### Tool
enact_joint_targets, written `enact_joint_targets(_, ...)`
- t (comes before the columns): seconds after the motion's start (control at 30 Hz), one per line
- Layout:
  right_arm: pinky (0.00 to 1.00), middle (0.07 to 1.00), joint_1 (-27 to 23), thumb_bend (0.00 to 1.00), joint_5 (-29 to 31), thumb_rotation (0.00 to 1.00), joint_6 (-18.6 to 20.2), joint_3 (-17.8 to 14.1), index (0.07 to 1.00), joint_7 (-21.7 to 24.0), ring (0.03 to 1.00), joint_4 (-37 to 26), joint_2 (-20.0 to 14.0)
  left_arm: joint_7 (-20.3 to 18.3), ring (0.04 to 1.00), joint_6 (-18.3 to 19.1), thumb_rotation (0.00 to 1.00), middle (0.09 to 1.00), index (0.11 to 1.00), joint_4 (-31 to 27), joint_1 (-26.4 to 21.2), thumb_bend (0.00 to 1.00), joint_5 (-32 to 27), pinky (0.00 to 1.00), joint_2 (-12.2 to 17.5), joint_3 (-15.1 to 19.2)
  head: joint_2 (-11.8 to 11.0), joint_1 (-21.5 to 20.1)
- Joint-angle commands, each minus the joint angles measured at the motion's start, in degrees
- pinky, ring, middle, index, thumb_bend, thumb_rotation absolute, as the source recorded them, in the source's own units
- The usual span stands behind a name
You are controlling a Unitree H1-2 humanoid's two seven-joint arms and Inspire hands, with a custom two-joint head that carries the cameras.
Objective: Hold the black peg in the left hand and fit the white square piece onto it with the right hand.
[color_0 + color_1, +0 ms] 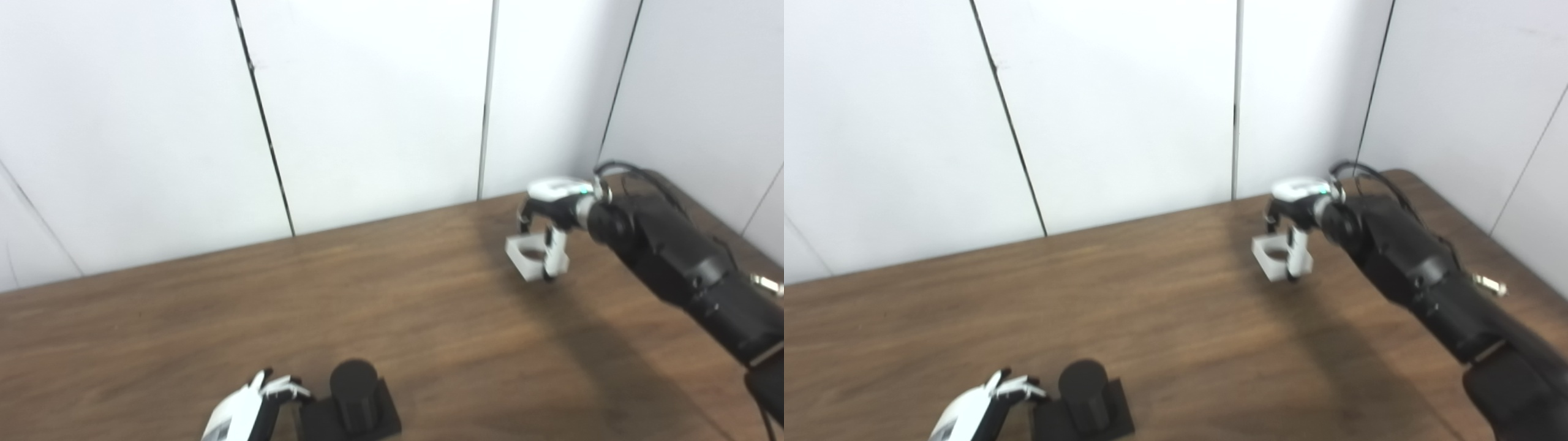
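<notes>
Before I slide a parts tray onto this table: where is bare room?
The wide wood stretch between the black peg near the front edge and the white square piece at the far right is bare. The back left of the table is too. It is crowded around the left hand and right hand.

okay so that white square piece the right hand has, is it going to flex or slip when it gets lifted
The white square piece looks like a stiff, hollow frame, so it probably won't flex. Its thin walls and open middle suggest it's light for its size. Its faces look smooth but the right hand seems to grip two opposite sides, so it probably won't pivot or slip between the fingers.
</notes>
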Motion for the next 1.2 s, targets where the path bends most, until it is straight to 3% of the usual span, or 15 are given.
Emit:
enact_joint_targets(0.0, 1.0, 0.808, -3.25, 0.52, 1.48, 0.13, 2.93, -2.12, 0.485, 3.51, 0.888, -5.25, -1.32, -3.14, 1.0, 2.1, 0.08, 0.861, 0.49, 1.2, 1.0, 0.51, 1.87, 1.0, 0.8, -0.54, 0.12, 0.02)
enact_joint_targets(0.2, 1.0, 0.805, -4.47, 0.52, 2.21, 0.13, 4.15, -0.98, 0.485, 11.73, 0.881, -16.77, -0.33, -5.0, 0.999, 2.59, 0.07, 0.864, 0.49, 0.31, 0.78, 0.51, 3.01, 1.0, -0.19, -0.11, 0.98, 2.38)
enact_joint_targets(0.53, 1.0, 0.817, -5.06, 0.52, 2.76, 0.14, 7.97, 0.72, 0.484, 21.15, 0.918, -32.51, 5.41, -7.58, 0.991, 2.67, 0.07, 0.854, 0.49, -0.38, 0.23, 0.51, 5.51, 1.0, -1.88, 0.49, 3.36, 4.85)
enact_joint_targets(0.93, 1.0, 0.811, -7.91, 0.52, 5.91, 0.14, 8.93, 1.5, 0.483, 25.44, 0.928, -41.82, 12.05, -10.81, 0.985, 2.62, 0.07, 0.857, 0.491, -1.22, -0.52, 0.51, 6.85, 1.0, -3.71, 2.02, 5.94, 5.8)
enact_joint_targets(1.17, 1.0, 0.8, -9.73, 0.52, 6.82, 0.14, 8.54, 1.58, 0.482, 24.73, 0.925, -43.51, 15.2, -12.01, 0.986, 2.62, 0.07, 0.849, 0.489, -1.18, -0.75, 0.51, 8.52, 1.0, -4.97, 2.23, 7.09, 7.06)
